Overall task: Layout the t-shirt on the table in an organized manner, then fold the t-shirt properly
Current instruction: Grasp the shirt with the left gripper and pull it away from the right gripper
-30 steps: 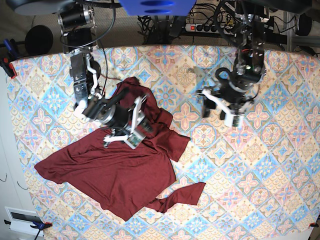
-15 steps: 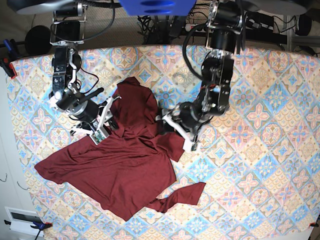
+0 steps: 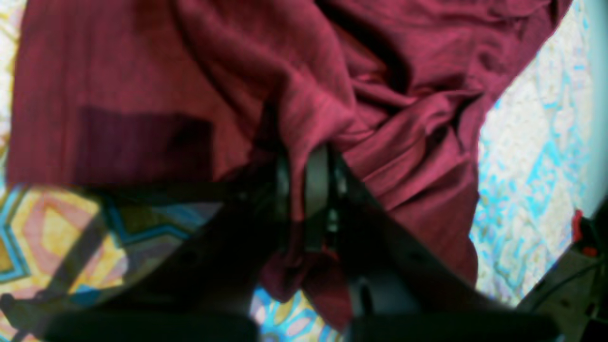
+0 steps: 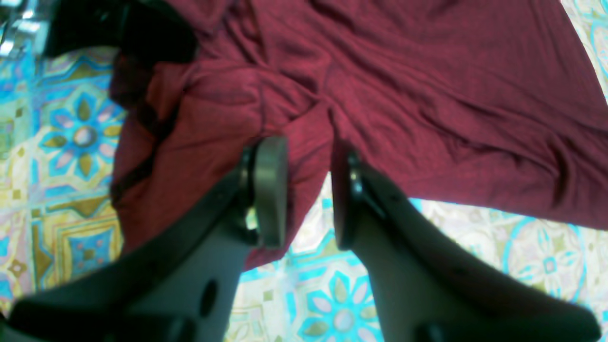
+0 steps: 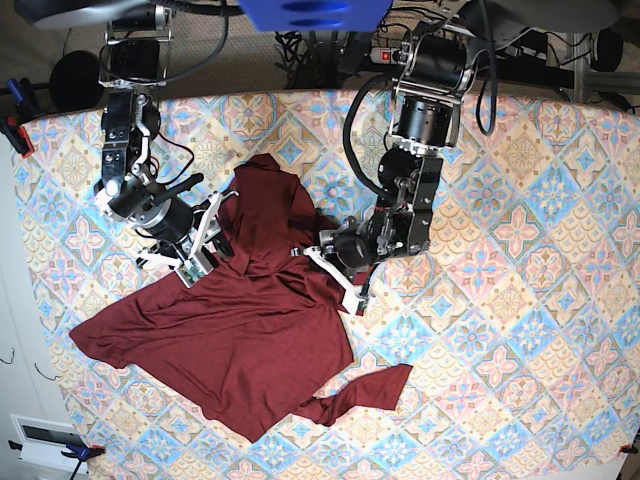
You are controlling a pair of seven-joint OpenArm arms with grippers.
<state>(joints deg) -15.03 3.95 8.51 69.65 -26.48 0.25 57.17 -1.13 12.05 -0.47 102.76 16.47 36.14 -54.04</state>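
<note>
The dark maroon t-shirt (image 5: 240,340) lies rumpled on the left half of the table (image 5: 500,300), one long sleeve (image 5: 372,388) trailing toward the front. My left gripper (image 5: 335,265) sits at the shirt's right edge. In the left wrist view this gripper (image 3: 308,190) is shut on a bunched fold of the t-shirt (image 3: 380,95). My right gripper (image 5: 205,255) rests at the shirt's upper left. Its fingers (image 4: 270,190) stand apart over the edge of the t-shirt (image 4: 427,95), so the gripper (image 4: 306,190) is open, with patterned cloth showing in the gap.
Clamps (image 5: 15,135) pinch the cloth at the table's left edge, and another red clamp (image 3: 577,228) shows at the right of the left wrist view. Cables and a power strip (image 5: 405,55) lie behind the table. A white box (image 5: 40,435) sits off the front-left corner.
My left arm swung in from the right side of the table to the shirt's right edge and shut on the fabric. My right gripper moved from the shirt's middle to its upper left.
</note>
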